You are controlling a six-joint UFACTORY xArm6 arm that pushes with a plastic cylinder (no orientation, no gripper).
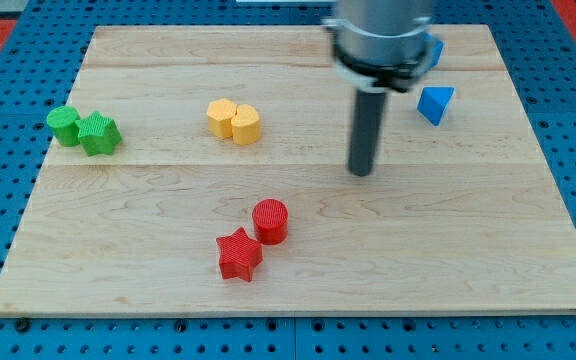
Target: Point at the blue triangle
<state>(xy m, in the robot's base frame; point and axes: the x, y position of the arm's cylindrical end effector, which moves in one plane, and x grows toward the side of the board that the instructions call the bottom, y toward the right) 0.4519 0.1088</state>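
The blue triangle (435, 104) lies near the view's top right on the wooden board (148, 290). My tip (362, 171) moves just over the board to the left of and below the triangle, apart from it. A second blue block (435, 52) shows partly behind the arm's grey body, above the triangle.
Two yellow blocks (234, 121) touch each other at the upper middle. A green cylinder (64, 124) and a green block (99, 134) sit together at the left. A red cylinder (270, 220) and a red star (238, 254) sit at the lower middle.
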